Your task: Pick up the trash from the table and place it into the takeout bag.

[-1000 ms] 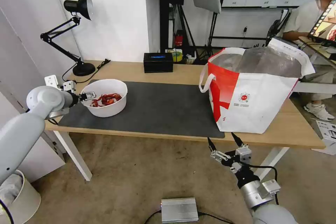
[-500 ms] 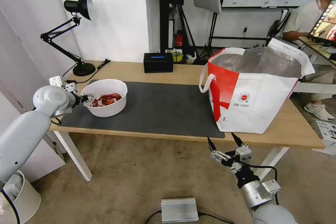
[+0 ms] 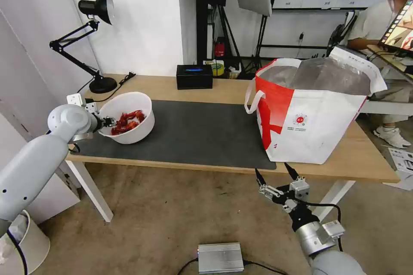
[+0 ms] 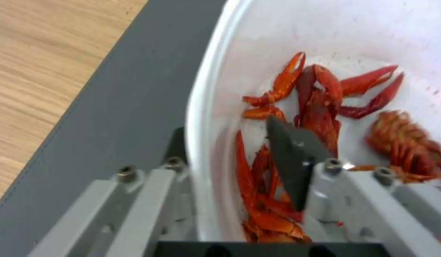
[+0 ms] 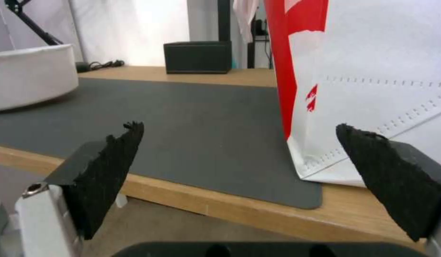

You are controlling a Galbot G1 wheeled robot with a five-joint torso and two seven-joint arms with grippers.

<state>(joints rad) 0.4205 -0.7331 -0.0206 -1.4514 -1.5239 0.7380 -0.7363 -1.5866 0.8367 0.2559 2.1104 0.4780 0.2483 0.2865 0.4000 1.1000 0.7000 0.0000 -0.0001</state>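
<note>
The white bowl (image 3: 137,131) of red shell scraps (image 3: 127,121) is tilted at the left end of the dark mat (image 3: 202,133) on the table (image 3: 344,167). My left gripper (image 3: 107,121) is closing on its near-left rim. In the left wrist view one finger (image 4: 289,150) is inside the bowl (image 4: 325,32) and the other is outside the wall, gripper (image 4: 225,128). The takeout bag (image 3: 309,124) stands open at the right end. My right gripper (image 3: 272,169) hangs open below the table's front edge, gripper (image 5: 239,126) facing the bag (image 5: 372,71).
A black desk lamp (image 3: 97,43) stands at the back left and a black box (image 3: 194,76) at the back middle. On the floor lie a silver box (image 3: 220,258) and a white bin (image 3: 26,240). The mat between bowl and bag is bare.
The bowl stood level a second ago and now tilts with its rim between my closing fingers. My left arm has shifted slightly right. The right arm has not moved.
</note>
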